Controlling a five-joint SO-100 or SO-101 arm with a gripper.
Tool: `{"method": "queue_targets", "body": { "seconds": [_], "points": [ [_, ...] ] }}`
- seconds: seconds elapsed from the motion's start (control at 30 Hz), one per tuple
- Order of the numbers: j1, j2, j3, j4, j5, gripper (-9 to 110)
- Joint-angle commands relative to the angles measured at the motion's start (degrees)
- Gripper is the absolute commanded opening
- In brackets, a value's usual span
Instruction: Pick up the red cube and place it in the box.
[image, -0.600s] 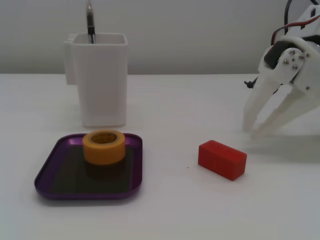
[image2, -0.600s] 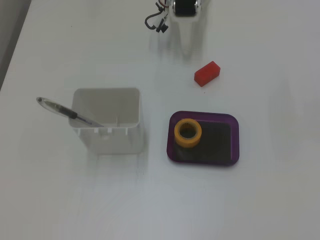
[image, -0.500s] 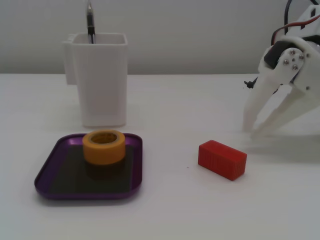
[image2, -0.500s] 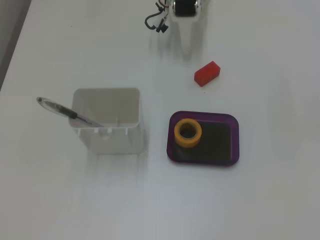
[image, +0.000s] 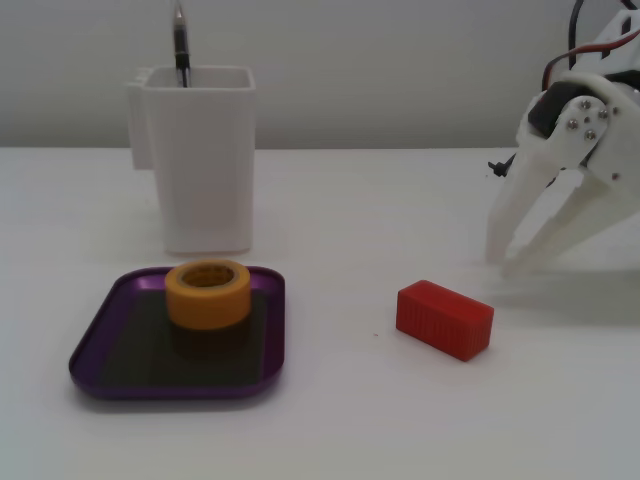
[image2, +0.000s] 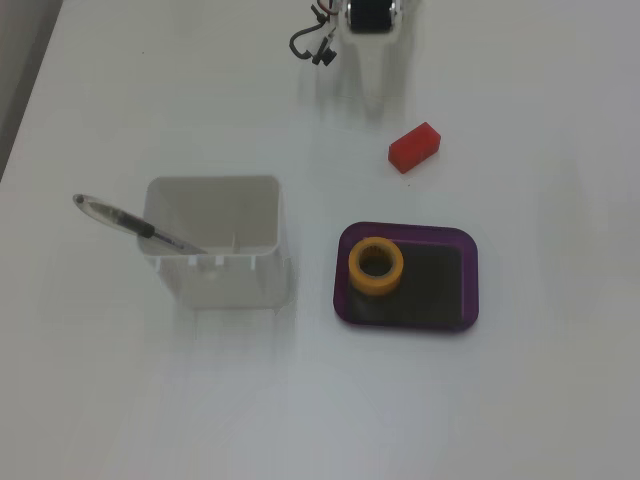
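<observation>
The red cube (image: 445, 319) (image2: 414, 147) lies on its long side on the white table, clear of everything. The box (image: 88, 352) (image2: 408, 227), a shallow purple tray with a dark floor, sits apart from it: to the left in the side fixed view, below it in the top fixed view. My white gripper (image: 500, 263) (image2: 372, 98) stands tips-down on the table behind and to the right of the cube in the side view. Its fingertips are together and hold nothing.
A yellow tape roll (image: 207, 300) (image2: 358, 268) stands inside the box at its back left part. A tall white pen holder (image: 200, 160) (image2: 215, 285) with a pen (image: 181, 45) (image2: 120, 217) stands behind the box. Loose cables (image2: 305, 42) hang by the arm.
</observation>
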Motion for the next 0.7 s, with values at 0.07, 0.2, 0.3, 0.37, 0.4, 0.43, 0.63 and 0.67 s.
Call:
{"method": "queue_targets", "body": {
  "seconds": [0.07, 0.2, 0.3, 0.37, 0.4, 0.43, 0.63, 0.67],
  "points": [
    [0.35, 1.67, -1.05, -1.58, -0.44, 0],
    [0.53, 0.88, -7.82, -5.01, -0.44, 0],
    [0.44, 0.09, -14.15, -7.47, -0.53, 0],
    [0.0, -2.46, -16.52, -8.26, -0.53, 0],
    [0.44, -4.66, -17.93, -8.09, -0.53, 0],
    [0.53, -7.38, -18.9, -7.73, -0.62, 0],
    [-0.35, -31.46, -29.62, -7.65, -9.23, 7],
    [-0.35, -36.04, -31.9, -7.56, -10.2, 9]
  ]
}}
